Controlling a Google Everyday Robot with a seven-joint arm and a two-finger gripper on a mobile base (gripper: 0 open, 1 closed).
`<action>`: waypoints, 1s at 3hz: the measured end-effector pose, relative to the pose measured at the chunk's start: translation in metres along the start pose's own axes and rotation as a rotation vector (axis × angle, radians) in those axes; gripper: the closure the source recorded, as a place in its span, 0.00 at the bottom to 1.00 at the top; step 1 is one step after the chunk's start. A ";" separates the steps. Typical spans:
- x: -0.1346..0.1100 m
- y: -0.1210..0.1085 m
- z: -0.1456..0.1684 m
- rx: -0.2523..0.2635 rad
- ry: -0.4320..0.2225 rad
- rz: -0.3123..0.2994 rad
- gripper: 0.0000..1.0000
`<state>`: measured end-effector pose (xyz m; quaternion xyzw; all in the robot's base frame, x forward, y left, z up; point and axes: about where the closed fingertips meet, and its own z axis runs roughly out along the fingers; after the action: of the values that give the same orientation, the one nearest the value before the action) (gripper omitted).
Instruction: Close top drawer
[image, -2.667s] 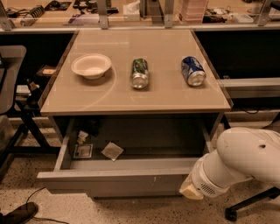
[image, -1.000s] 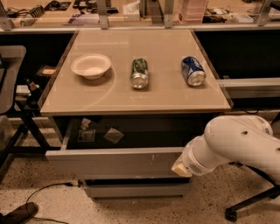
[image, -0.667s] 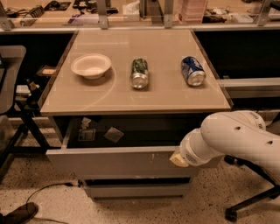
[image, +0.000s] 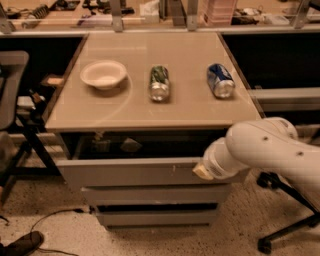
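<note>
Tool (image: 202, 171), whether apart or together I cannot tell, is resting against the top drawer (image: 125, 173) front near the bench (image: 185, 107) front right corner; drawer is about half open, needing a straight, level push

Using the table (image: 185, 105) as the anchor: the floor (image: 240, 225) below it is speckled, terrazzo-ish, with a cable (image: 50, 216) snaking off near its left foot. There's a dark chair (image: 12, 85) to the left and another chair's wheeled base (image: 295, 227) to the right. A cluttered bench (image: 65, 20) runs behind it. The light's warm and yellowish. The gripper (image: 202, 171) sits at the table's front, on the right side.
</note>
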<state>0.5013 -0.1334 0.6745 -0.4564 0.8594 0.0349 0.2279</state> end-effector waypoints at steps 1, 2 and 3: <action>0.000 0.001 0.000 0.000 0.000 0.000 1.00; -0.021 -0.034 0.018 0.053 -0.027 0.004 1.00; -0.021 -0.034 0.018 0.053 -0.027 0.004 1.00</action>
<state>0.5446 -0.1323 0.6723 -0.4481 0.8577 0.0188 0.2513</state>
